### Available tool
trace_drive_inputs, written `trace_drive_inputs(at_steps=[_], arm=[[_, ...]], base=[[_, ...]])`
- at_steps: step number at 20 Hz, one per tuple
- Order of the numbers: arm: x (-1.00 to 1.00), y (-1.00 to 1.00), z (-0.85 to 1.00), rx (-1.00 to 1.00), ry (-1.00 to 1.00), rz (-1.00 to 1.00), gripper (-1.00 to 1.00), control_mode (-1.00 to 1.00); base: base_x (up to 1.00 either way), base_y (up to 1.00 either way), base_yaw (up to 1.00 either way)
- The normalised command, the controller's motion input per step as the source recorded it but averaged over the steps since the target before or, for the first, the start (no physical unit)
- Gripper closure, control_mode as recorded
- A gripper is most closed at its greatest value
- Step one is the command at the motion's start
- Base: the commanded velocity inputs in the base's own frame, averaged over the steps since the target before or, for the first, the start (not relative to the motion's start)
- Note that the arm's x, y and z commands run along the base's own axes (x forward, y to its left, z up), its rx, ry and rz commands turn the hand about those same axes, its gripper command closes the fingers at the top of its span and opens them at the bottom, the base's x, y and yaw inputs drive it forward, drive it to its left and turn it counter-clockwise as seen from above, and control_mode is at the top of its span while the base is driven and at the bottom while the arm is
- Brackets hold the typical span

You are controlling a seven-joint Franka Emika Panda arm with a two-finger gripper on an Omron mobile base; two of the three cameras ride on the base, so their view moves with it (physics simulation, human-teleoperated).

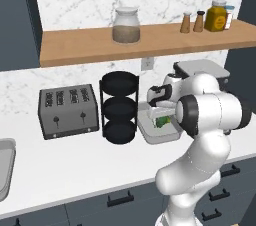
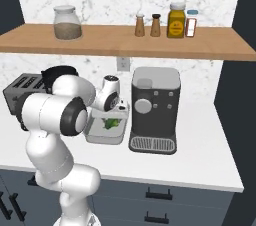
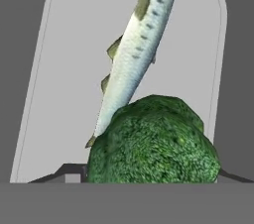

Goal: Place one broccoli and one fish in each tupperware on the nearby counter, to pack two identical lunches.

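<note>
broccoli (image 3: pixel 154 141) and fish (image 3: pixel 134 44) in tupperware (image 3: pixel 64 69)

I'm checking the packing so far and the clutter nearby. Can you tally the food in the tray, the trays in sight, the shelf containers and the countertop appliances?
Broccoli: 1
Fish: 1
Tupperware: 1
Jars and bottles on the shelf: 5
Toaster: 1
Coffee machine: 1
Black tiered rack: 1
Total: 11
</note>
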Motion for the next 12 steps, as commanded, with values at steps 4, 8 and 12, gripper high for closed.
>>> trace_drive_inputs(at_steps=[4, 8, 12], arm=[[0.12, 0.12, -0.03, 0.0, 0.0, 0.11, 1.0, -1.0], [-0.38, 0.03, -0.17, 0.0, -0.01, 0.06, 1.0, -1.0], [-0.44, 0.03, -0.07, 0.0, -0.02, 0.03, 1.0, -1.0]], base=[[0.0, 0.0, 0.0], [0.0, 0.0, 0.0], [0.0, 0.0, 0.0]])
